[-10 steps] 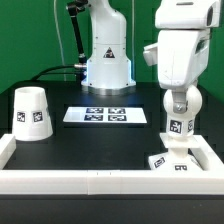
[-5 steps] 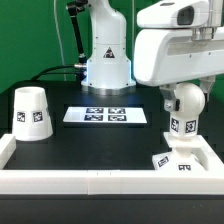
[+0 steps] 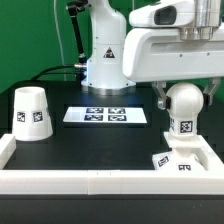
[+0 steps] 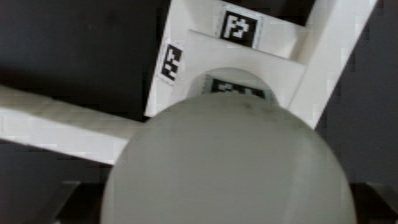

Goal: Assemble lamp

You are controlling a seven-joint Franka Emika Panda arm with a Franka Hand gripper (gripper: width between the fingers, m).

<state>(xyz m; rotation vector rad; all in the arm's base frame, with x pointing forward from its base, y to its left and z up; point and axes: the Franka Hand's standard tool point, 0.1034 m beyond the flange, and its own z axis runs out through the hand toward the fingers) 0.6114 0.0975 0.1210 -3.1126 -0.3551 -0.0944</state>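
Observation:
My gripper is shut on the white ball-shaped bulb, one dark finger on each side. The bulb stands upright with its tagged neck down on the low stepped base, which sits in the front corner at the exterior view's right. In the wrist view the bulb fills the picture between the gripper's fingers, and the tagged base shows beyond it. The cup-like shade stands mouth down, far off at the exterior view's left.
The marker board lies flat in the middle of the black table. A raised white wall runs along the table's front and sides. The arm's white pedestal stands at the back, with cables beside it.
The wrist and hand have swung round above the bulb, now spreading wide across the top of the exterior view. The bulb stays on the base; the shade has not moved.

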